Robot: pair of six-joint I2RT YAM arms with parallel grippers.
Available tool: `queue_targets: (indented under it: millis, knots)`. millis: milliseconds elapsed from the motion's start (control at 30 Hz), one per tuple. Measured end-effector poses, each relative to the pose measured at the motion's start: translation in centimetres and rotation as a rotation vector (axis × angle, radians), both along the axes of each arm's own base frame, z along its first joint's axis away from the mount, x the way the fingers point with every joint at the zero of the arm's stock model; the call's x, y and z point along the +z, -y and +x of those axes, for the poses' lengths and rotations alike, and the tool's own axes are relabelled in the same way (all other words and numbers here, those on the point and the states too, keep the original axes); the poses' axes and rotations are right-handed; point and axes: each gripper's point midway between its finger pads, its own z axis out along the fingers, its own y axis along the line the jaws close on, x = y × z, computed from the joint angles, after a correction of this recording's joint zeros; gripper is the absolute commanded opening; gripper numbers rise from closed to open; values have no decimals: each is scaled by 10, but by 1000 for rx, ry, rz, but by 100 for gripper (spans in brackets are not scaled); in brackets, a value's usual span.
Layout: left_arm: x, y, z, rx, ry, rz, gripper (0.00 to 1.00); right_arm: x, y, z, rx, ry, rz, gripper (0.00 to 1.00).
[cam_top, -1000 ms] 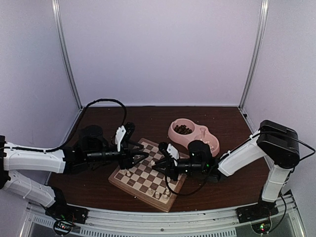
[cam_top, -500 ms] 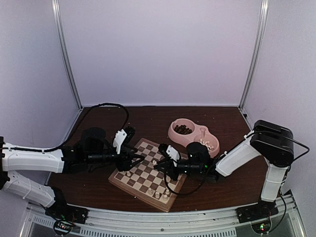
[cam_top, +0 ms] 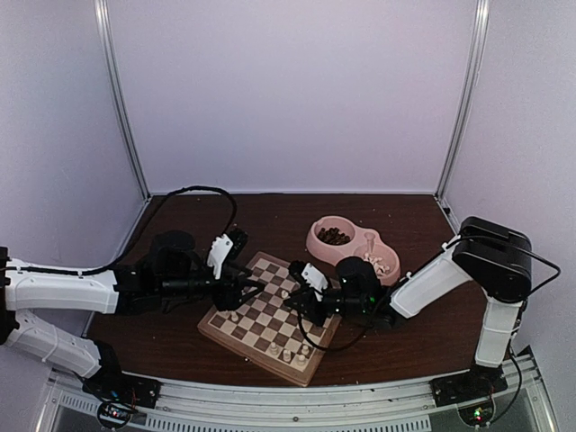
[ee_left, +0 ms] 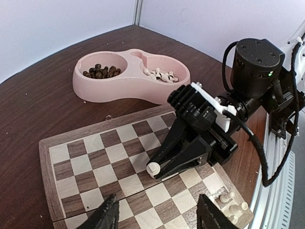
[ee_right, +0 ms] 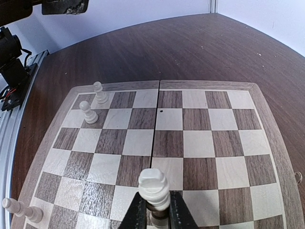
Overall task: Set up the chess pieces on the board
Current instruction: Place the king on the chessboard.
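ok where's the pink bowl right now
In the top view the pink bowl sits on the table right of centre, just beyond the board's far right edge.

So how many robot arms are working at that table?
2. The left arm reaches in from the left, left pincer open above the board; the right arm comes from the right, right pincer gripping a cream chess piece. None seems hidden.
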Motion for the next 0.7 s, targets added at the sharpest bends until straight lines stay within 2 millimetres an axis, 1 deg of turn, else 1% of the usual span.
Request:
queue_targets:
  millis: [533,600,700]
  knots:
    - [-12,7,5,-3,-43,52,57,-5,4,2,-9,-12,-17,23]
    - [-14,9,6,-5,-47,61,57,-4,3,2,-9,-12,-17,26]
    - [-17,11,7,-7,-52,76,58,-5,4,3,-12,-12,-18,28]
